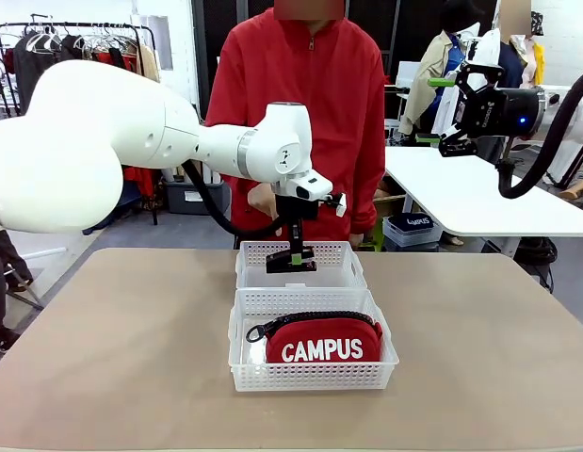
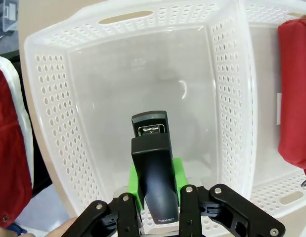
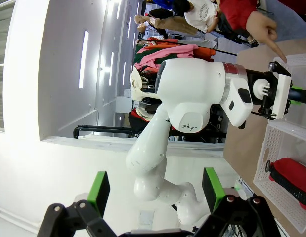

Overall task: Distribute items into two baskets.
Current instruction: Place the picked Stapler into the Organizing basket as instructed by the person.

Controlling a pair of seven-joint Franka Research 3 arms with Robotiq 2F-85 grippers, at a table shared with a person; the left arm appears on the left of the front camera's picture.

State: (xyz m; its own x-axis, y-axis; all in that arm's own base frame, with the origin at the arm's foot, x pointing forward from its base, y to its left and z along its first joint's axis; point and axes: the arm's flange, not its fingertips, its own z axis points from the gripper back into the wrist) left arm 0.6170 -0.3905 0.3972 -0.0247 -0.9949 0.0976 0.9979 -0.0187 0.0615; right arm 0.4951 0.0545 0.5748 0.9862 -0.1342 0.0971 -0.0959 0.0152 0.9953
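Left gripper (image 2: 153,205) clamps small black stapler (image 2: 153,165) mid-body — we judge it rigid, smooth-sided | right gripper (image 3: 155,190) wide, empty.

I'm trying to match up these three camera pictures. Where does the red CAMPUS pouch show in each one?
Front view: the red pouch lies in the near basket, low centre.
Left wrist view: a red strip of the pouch at the right edge, beyond the far basket.
Right wrist view: the pouch at lower right, in its basket.
Shared landmark: the near basket that holds the pouch.
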